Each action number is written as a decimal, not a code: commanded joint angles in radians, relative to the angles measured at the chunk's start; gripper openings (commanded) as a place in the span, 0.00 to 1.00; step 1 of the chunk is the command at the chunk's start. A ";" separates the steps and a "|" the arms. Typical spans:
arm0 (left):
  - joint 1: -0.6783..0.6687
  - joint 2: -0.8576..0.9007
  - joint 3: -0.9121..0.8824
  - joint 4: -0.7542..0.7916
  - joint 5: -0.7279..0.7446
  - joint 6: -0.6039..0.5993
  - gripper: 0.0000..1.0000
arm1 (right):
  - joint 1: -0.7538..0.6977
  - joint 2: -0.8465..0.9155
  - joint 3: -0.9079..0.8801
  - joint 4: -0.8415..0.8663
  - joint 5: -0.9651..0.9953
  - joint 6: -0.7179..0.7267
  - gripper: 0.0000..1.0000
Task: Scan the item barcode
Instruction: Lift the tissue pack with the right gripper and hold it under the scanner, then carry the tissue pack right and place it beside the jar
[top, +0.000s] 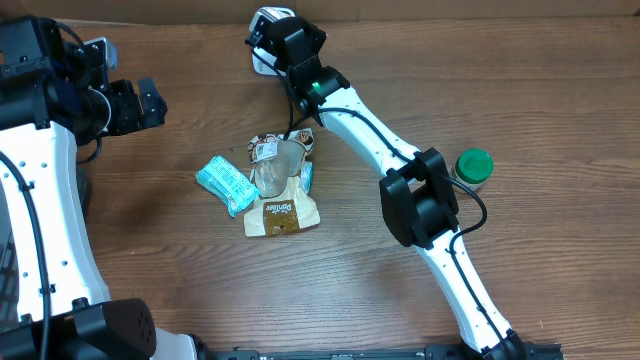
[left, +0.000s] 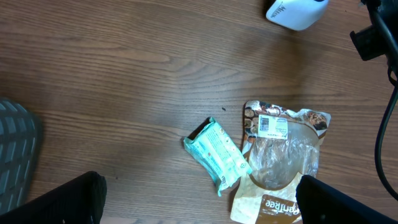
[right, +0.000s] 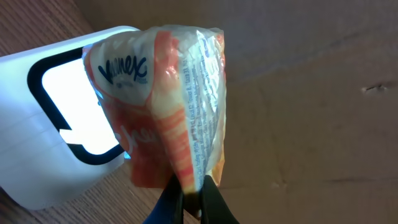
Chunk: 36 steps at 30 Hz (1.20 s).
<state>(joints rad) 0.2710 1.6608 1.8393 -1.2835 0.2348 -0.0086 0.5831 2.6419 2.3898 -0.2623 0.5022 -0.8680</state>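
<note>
The wooden worktop (top: 200, 290) fills the overhead view. At its top centre sits the white scanner (right: 56, 124), its window lit. In the right wrist view the Kleenex pack (right: 161, 93) rises just in front of that window, directly above the right hand (right: 193, 199), which is pinched tight on the pack's lower edge. The left hand (top: 148, 103), upper left, gapes wide, holding nothing.

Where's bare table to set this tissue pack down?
Bare wood: between the open left pincer and the white barcode scanner; below the brown paper pouch; right of the green-lidded jar. Crowded: centre, where the teal wrapped packet, clear plastic bag and pouch overlap beside the right arm. The right pincer holds the orange-and-white tissue pack at the scanner.
</note>
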 joint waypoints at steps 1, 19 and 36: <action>0.003 0.003 0.021 0.002 0.001 -0.016 1.00 | -0.005 0.007 0.018 0.006 0.023 0.003 0.04; 0.003 0.003 0.021 0.002 0.001 -0.016 1.00 | 0.000 -0.293 0.019 -0.247 -0.146 0.631 0.04; 0.003 0.003 0.021 0.002 0.001 -0.016 1.00 | -0.193 -0.544 -0.160 -1.329 -0.455 1.318 0.04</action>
<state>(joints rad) 0.2710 1.6608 1.8393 -1.2835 0.2348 -0.0086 0.4202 2.0331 2.3569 -1.5986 0.0929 0.3614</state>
